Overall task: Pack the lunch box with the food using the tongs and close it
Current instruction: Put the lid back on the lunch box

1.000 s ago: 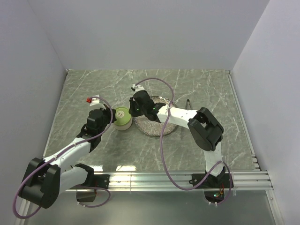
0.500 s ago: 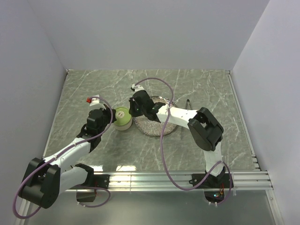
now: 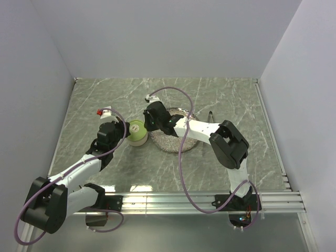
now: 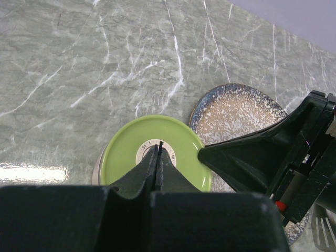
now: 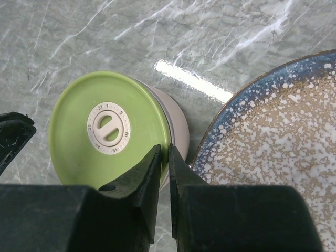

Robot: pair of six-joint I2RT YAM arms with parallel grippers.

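At the green lid's left edge, the left claw [image 4: 158, 152] hangs closed and empty; the right claw [image 5: 167, 155], a slit apart, meets the rim, grip unclear. Below, the lunch box [image 3: 138, 131] sits lidded at nine o'clock of the bare-looking plate [image 5: 273, 136], tongs [image 3: 210, 116] at three; packing looks done, though seating the lid may remain.

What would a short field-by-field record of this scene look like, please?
lunch box: small round tin on the table, just left of the plate
lid: green, on the lunch box, apparently a little off-centre
left gripper: shut, tips at the lid's left edge
right gripper: appears shut on the lid's rim, on the plate side
plate: speckled, no food on the parts in view
tongs: on the table right of the plate, in neither gripper
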